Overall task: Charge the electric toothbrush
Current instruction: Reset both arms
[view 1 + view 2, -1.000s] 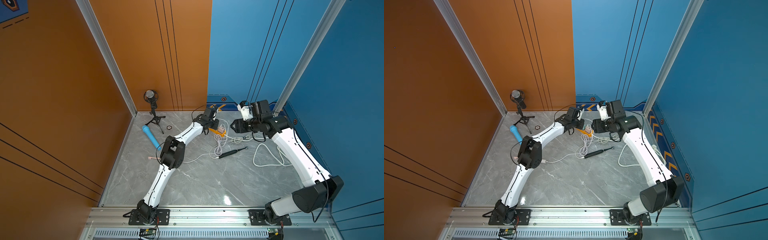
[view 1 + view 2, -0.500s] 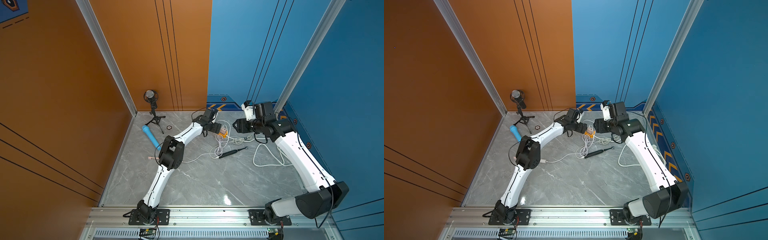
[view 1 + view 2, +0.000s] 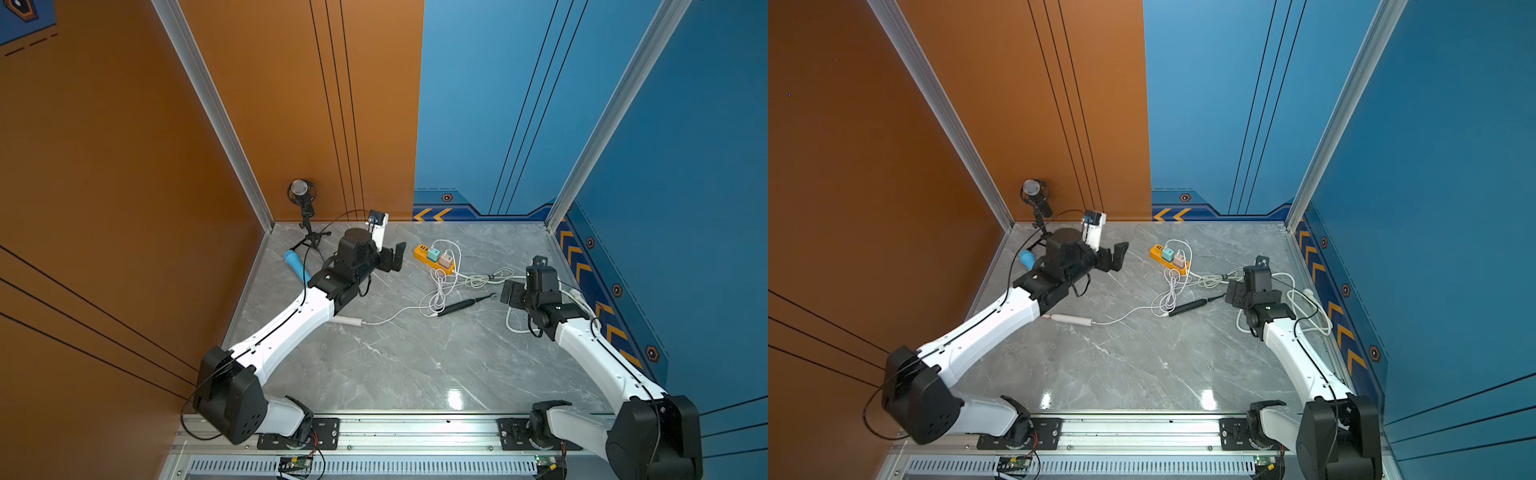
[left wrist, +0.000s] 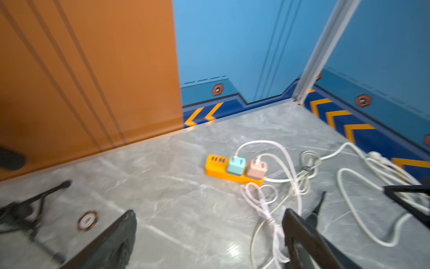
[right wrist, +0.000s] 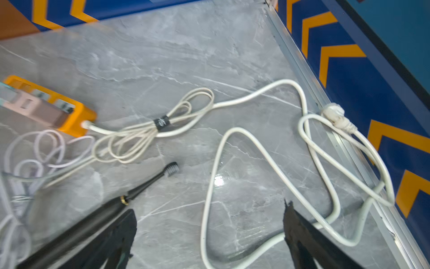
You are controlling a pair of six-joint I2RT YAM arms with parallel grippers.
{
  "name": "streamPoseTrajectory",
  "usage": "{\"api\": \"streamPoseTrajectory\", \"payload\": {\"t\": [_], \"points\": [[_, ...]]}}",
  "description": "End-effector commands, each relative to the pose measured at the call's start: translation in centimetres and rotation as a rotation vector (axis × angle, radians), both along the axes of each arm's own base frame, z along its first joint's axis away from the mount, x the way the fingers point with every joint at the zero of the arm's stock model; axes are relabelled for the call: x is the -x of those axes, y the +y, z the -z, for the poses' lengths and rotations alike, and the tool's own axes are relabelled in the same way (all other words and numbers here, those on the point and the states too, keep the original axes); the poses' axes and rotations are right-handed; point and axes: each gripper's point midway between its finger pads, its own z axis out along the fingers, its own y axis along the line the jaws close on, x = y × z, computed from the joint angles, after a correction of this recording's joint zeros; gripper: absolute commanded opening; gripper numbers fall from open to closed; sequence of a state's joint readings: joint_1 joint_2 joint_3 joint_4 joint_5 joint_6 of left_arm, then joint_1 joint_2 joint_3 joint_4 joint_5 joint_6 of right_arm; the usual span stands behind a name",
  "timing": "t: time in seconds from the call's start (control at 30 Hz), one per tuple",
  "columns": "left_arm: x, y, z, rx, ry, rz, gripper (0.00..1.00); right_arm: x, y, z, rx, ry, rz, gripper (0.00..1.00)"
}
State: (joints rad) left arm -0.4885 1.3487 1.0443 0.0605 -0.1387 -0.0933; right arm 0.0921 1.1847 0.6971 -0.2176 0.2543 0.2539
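Note:
The black electric toothbrush [image 3: 465,305] [image 3: 1187,307] [image 5: 93,216] lies flat on the grey table, bristles toward the right arm. A thin white cable [image 3: 438,286] runs from the plugs on the orange power strip [image 3: 432,257] [image 3: 1169,259] [image 4: 216,171] [image 5: 81,116] to the brush's thick end. My left gripper [image 3: 392,258] [image 3: 1115,257] [image 4: 209,213] hangs open and empty, left of the strip. My right gripper [image 3: 511,293] [image 3: 1233,291] [image 5: 209,209] is open and empty just beyond the bristles.
A teal adapter [image 4: 236,164] and a pink adapter [image 4: 256,168] sit in the strip. A thick white cord [image 5: 256,144] loops by the right wall. A white wand on a cable [image 3: 349,321], a blue cylinder [image 3: 297,264] and a tripod microphone [image 3: 301,195] stand at the left.
Both grippers have opened and drawn away from the power strip, the left one toward the left, the right one toward the right wall. The toothbrush has stayed put.

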Motion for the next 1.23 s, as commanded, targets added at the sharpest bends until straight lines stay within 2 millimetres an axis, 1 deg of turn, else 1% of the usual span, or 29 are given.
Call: {"api": "streamPoseTrajectory", "payload": {"t": [0.0,0.03,0.1,0.13,0.2,0.23,0.27,0.3,0.33,0.37,0.4,0.43,0.47,0.5,0.53,0.63,0.67,0.7,0.77,0.87,1.1,1.17,1.2], "points": [[0.5,7.9,6.4,-0.155,0.026,-0.276,0.98,-2.8,-1.9,-0.6,0.12,-0.176,0.047,1.0],[1.2,10.1,7.4,-0.173,0.036,-0.347,0.98,-3.4,-1.8,0.5,0.135,-0.174,0.028,1.0],[2.3,13.5,8.7,-0.167,0.033,-0.452,0.98,-4.7,-1.6,1.7,0.137,-0.183,0.004,1.0],[2.7,15.1,9.3,-0.154,0.035,-0.492,0.98,-5.7,-1.1,2.2,0.126,-0.214,-0.021,1.0],[3.6,17.6,10.8,-0.159,0.058,-0.551,0.98,-7.0,-0.4,2.8,0.174,-0.219,-0.071,1.0],[4.0,18.6,11.5,-0.156,0.061,-0.575,0.98,-7.3,-0.3,3.4,0.16,-0.214,-0.081,0.99],[4.2,19.3,12.1,-0.146,0.054,-0.584,0.98,-6.9,-0.5,3.4,0.144,-0.212,-0.08,0.99],[4.5,19.7,13.0,-0.134,0.042,-0.577,0.98,-6.4,-0.5,3.2,0.104,-0.271,-0.095,1.0],[4.8,20.0,13.6,-0.124,0.018,-0.566,0.98,-5.8,-0.7,3.2,0.06,-0.317,-0.107,1.0],[4.9,20.2,14.2,-0.118,-0.006,-0.556,0.99,-5.2,-1.0,3.4,0.032,-0.411,-0.101,1.0],[5.0,20.3,14.8,-0.112,-0.017,-0.544,0.98,-4.8,-1.0,3.2,0.044,-0.45,-0.097,1.0],[4.8,20.3,15.3,-0.111,-0.03,-0.522,0.98,-4.8,-1.2,3.7,0.06,-0.374,-0.082,1.0],[4.4,20.0,15.3,-0.121,-0.033,-0.497,0.98,-5.3,-1.0,3.6,0.09,-0.355,-0.076,1.0],[4.0,19.4,15.1,-0.13,-0.051,-0.456,0.98,-5.3,-0.5,3.5,0.12,-0.373,-0.085,1.0],[3.2,19.1,15.3,-0.145,-0.055,-0.431,0.98,-5.1,-0.5,3.7,0.113,-0.354,-0.089,1.0],[1.3,18.1,18.1,-0.16,0.011,-0.354,0.98,-5.4,-0.4,3.8,0.092,-0.347,-0.109,1.0],[1.2,18.5,18.8,-0.145,0.028,-0.364,0.98,-5.5,-0.1,3.8,0.085,-0.348,-0.13,1.0],[1.4,19.0,18.7,-0.142,0.026,-0.392,0.98,-5.5,0.1,3.8,0.085,-0.343,-0.141,1.0],[1.2,19.1,18.6,-0.14,0.026,-0.4,0.98,-5.6,0.1,3.8,0.075,-0.341,-0.145,1.0],[1.0,20.4,18.7,-0.119,0.032,-0.458,0.98,-5.6,0.1,3.9,0.075,-0.341,-0.145,1.0],[1.0,20.4,18.7,-0.12,0.031,-0.458,0.98,-5.5,0.1,3.9,0.076,-0.341,-0.147,1.0],[1.0,20.4,18.7,-0.121,0.033,-0.459,0.98,-5.4,-0.1,3.6,0.086,-0.348,-0.129,1.0],[1.0,20.4,18.7,-0.12,0.032,-0.459,0.98,-5.0,-0.2,3.1,0.094,-0.377,-0.115,1.0]]}}
